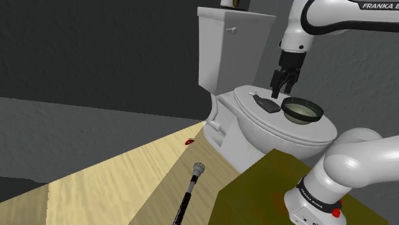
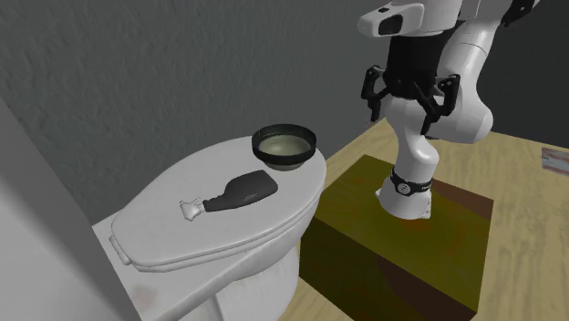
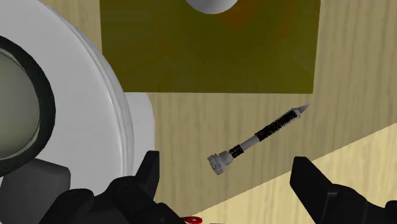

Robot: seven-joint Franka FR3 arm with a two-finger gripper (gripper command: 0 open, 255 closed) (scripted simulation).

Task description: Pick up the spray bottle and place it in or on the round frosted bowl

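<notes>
A dark spray bottle [image 1: 265, 103] with a pale head lies flat on the white closed toilet lid [image 1: 291, 131]. In the second exterior view the spray bottle [image 2: 239, 192] is on its side near the lid's middle [image 2: 182, 237]. Close beside it on the lid stands a round dark-rimmed bowl [image 1: 302, 110] [image 2: 284, 146] with a pale inside. My gripper [image 1: 283, 83] [image 2: 408, 98] hangs open and holds nothing, well above the lid's height and off to the bowl's side. In the wrist view the gripper [image 3: 229, 184] looks down past the lid's edge [image 3: 105, 83], with the bowl [image 3: 19, 114] partly in sight.
The toilet tank [image 1: 230, 51] rises behind the lid against a grey wall. My olive stand [image 2: 401, 237] [image 3: 210, 44] sits right beside the toilet. A black and silver rod-like tool [image 1: 190, 192] [image 3: 257, 137] and a small red thing [image 1: 188, 142] lie on the wooden floor.
</notes>
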